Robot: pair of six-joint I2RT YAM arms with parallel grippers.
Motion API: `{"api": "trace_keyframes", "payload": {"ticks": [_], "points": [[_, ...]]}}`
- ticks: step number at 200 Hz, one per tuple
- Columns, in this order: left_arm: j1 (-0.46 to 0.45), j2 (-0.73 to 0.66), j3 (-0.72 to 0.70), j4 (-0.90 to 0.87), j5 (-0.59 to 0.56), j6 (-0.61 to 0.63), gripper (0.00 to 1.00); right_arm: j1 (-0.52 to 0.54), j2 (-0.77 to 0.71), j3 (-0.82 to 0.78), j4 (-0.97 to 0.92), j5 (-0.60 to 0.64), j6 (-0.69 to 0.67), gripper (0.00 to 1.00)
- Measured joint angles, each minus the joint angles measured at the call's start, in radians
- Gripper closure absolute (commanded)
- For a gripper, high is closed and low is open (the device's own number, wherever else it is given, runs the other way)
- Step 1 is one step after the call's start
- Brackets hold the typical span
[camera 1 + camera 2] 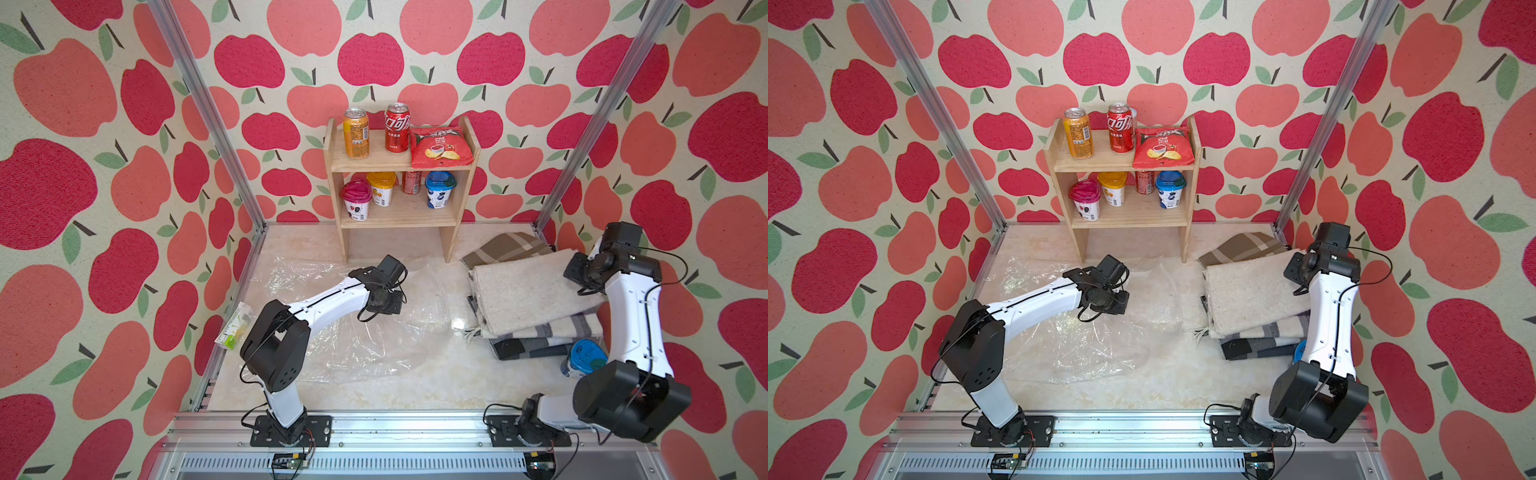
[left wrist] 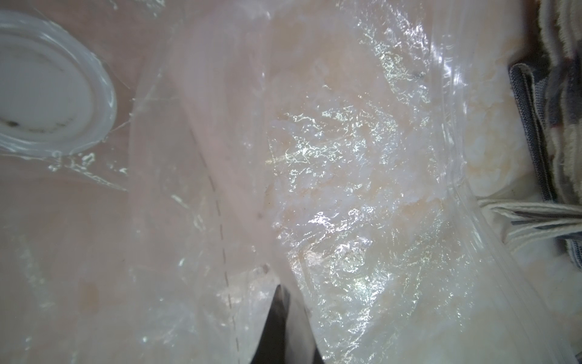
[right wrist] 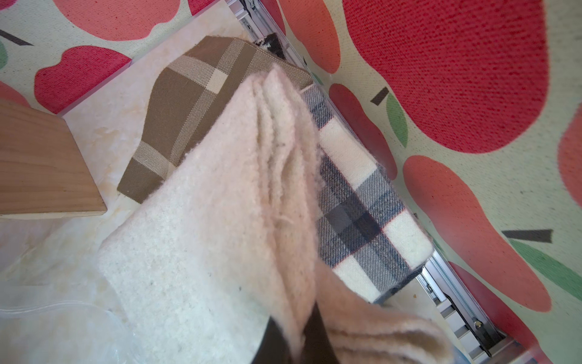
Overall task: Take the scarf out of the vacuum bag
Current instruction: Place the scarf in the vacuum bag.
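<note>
Right pincer (image 3: pixel 294 334) clamped on cream scarf (image 3: pixel 204 236) atop plaid cloths (image 3: pixel 362 205), left pincer (image 2: pixel 280 302) pinching vacuum bag (image 2: pixel 346 157) film

vacuum bag (image 1: pixel 365 345): on table (image 1: pixel 436 384), left-centre | scarf (image 1: pixel 528 291): right of bag, atop folded stack (image 1: pixel 540 332) | shelf (image 1: pixel 399 166): behind both, at back | cup (image 1: pixel 584 357): before stack

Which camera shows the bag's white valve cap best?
The left wrist view: the valve cap sits large and close on the vacuum bag. In both top views I cannot make it out. The right wrist view misses it.
</note>
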Motion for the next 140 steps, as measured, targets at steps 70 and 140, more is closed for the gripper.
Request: {"api": "trace_keyframes", "payload": {"ticks": [70, 140], "points": [[-0.004, 0.000, 0.000, 0.000, 0.006, 0.003, 1.00, -0.027, -0.001, -0.032, 0.069, -0.001, 0.009, 0.55], [-0.007, 0.000, 0.000, 0.000, 0.007, 0.007, 1.00, -0.035, -0.009, -0.060, 0.089, -0.035, 0.011, 0.37]]}}
